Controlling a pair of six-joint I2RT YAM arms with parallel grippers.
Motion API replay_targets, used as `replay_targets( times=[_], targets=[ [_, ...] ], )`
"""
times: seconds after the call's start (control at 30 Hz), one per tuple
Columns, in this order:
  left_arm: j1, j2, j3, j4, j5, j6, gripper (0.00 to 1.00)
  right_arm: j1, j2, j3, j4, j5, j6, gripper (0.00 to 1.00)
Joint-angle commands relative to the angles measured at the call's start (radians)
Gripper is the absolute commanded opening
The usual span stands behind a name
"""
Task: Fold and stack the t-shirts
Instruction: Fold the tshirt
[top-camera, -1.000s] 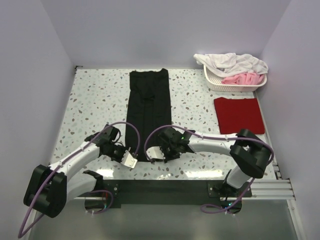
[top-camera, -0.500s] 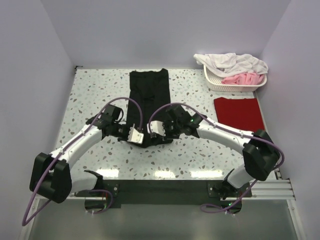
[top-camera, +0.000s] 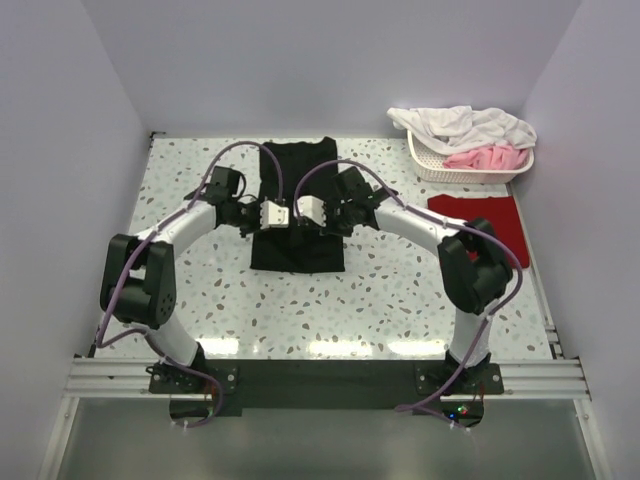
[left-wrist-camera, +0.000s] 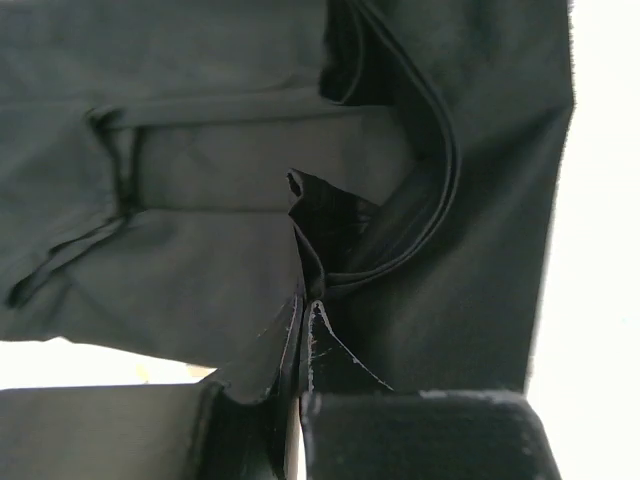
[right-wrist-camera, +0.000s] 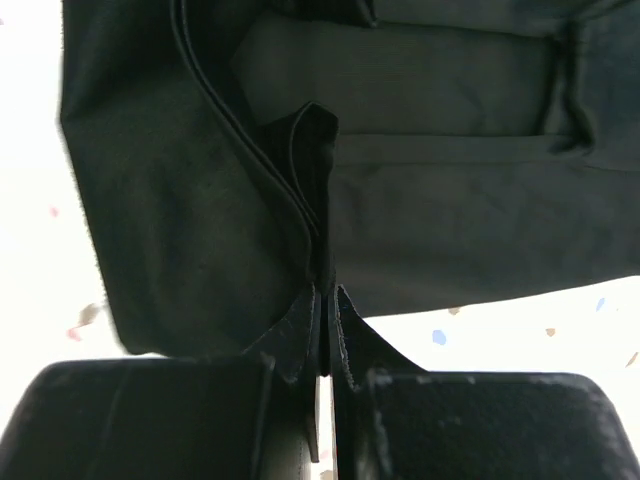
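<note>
On the speckled table (top-camera: 400, 290), the left gripper (left-wrist-camera: 303, 305) and right gripper (right-wrist-camera: 325, 295) each pinch the black shirt (top-camera: 297, 250), folding it over. Next, I think, they lay it flat.

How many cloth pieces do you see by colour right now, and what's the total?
Black: 1, the black t-shirt
Red: 1, the red t-shirt, folded
White: 1, the white cloth in the basket
Pink: 1, the pink cloth, same basket
Total: 4 visible
</note>
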Motion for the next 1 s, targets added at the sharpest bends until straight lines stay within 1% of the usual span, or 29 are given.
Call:
replay_targets(
  times=[0.0, 0.1, 0.27, 0.43, 0.7, 0.97],
  targets=[
    [0.029, 0.064, 0.099, 0.072, 0.007, -0.031, 0.0, -0.03, 0.062, 0.112, 0.02, -0.04, -0.039, 0.0],
    [0.044, 0.143, 0.176, 0.075, 0.003, -0.029, 0.0, -0.055, 0.126, 0.184, 0.018, -0.04, -0.051, 0.0],
    [0.058, 0.211, 0.237, 0.121, -0.019, -0.057, 0.0, -0.087, 0.209, 0.307, 0.001, -0.032, -0.067, 0.0],
    [0.087, 0.283, 0.314, 0.113, -0.027, -0.055, 0.0, -0.109, 0.272, 0.378, -0.011, -0.036, -0.085, 0.0],
    [0.093, 0.372, 0.405, 0.103, -0.05, -0.043, 0.0, -0.129, 0.338, 0.422, -0.003, -0.026, -0.105, 0.0],
    [0.096, 0.412, 0.426, 0.133, -0.072, -0.055, 0.0, -0.149, 0.387, 0.465, 0.009, -0.012, -0.124, 0.0]
  ],
)
